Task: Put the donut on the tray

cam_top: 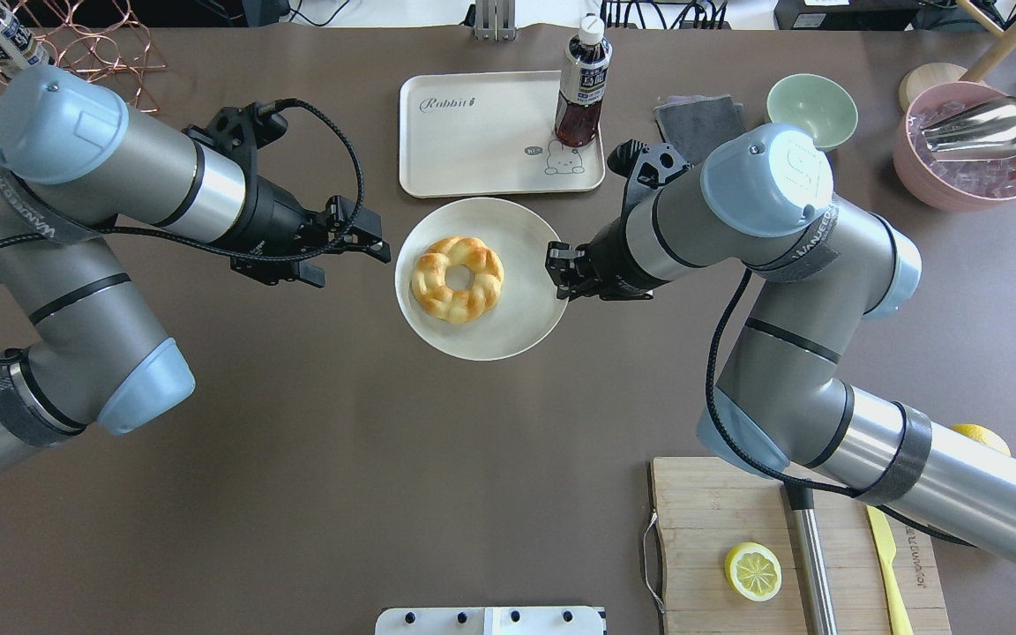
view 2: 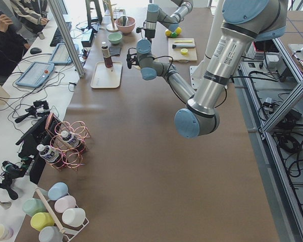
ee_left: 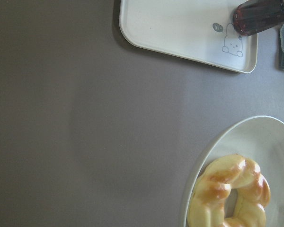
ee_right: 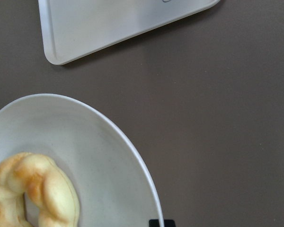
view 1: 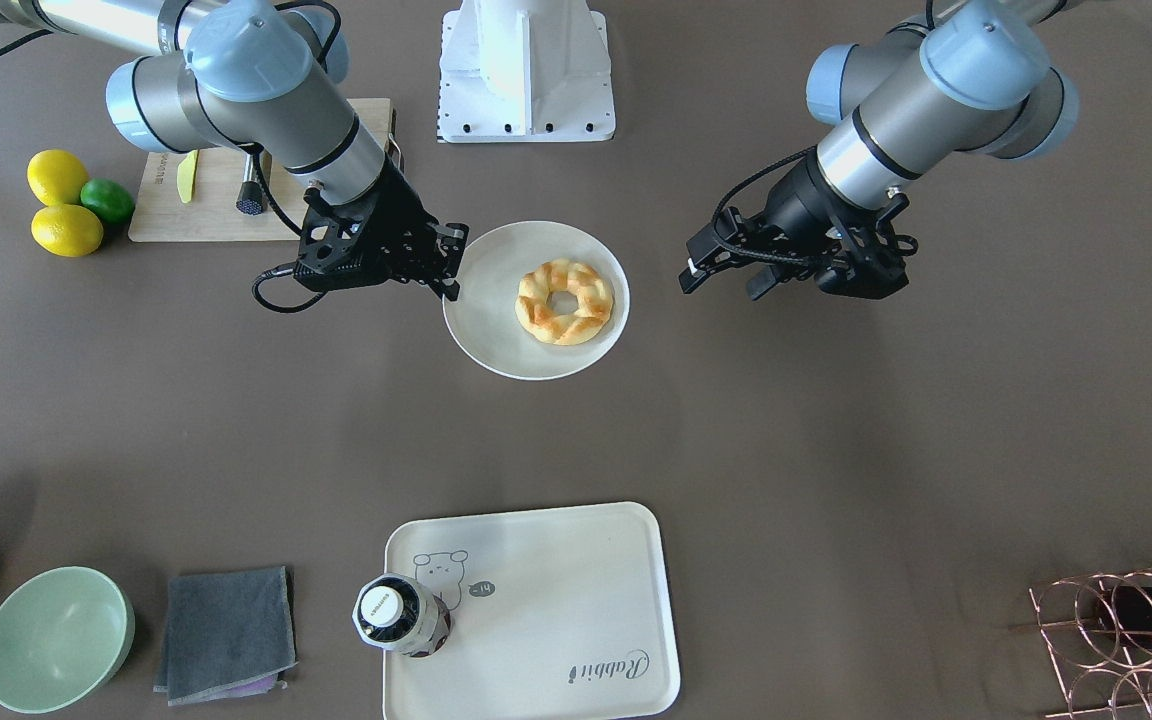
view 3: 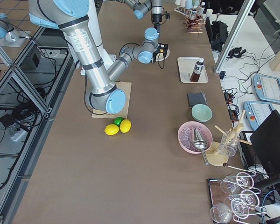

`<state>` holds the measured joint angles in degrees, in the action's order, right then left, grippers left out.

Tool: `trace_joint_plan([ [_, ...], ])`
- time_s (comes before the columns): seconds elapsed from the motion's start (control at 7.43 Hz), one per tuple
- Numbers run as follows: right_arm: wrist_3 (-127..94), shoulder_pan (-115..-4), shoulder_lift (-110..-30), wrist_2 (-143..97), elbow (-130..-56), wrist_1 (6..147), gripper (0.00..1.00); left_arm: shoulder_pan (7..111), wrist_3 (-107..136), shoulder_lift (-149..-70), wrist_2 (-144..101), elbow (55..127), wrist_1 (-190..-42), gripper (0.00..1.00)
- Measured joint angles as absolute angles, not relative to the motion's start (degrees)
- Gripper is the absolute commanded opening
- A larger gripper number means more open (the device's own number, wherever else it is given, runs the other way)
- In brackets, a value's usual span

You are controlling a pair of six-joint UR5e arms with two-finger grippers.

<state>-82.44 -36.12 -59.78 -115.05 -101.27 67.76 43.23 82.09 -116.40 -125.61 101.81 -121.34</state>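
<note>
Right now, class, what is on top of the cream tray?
Only a dark drink bottle, upright near the bear drawing; the tray surface under its base is hidden.

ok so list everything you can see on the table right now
donut: one, golden-yellow, on the plate
plate: one, off-white, table centre
tray: one, cream, beyond the plate
bottle: one, dark drink, white cap, upright on the tray's corner
cloth: one, grey, beside the tray
bowl: one, pale green, next to the cloth
pink bowl: one, holds ice and a metal scoop
cutting board: one, wooden, robot's right side
lemon half: one, yellow, on the board
lemons: two, yellow, beside the board
lime: one, green, with the lemons
wire rack: one, copper, holds bottles
left gripper: black, open, left of the plate
right gripper: black, closed, at the plate's rim
</note>
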Motion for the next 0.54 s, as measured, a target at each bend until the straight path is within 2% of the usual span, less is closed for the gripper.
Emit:
trace_joint_plan([
  [0.13, -82.45, -36.07, -59.77, -115.05, -101.33, 67.76, 0.00, 41.97, 82.13, -116.82, -124.55, 101.75, -121.31, 0.84],
  [0.27, -82.48, -36.04, -59.77, -115.05, -101.51, 67.72, 0.00, 40.11, 82.16, -117.32, -122.41, 101.71, -121.29, 0.72],
  [0.54, -82.52, -35.90, -59.77, -115.05, -101.72, 67.68, 0.00, 38.34, 82.18, -117.72, -120.46, 101.63, -121.23, 0.42],
])
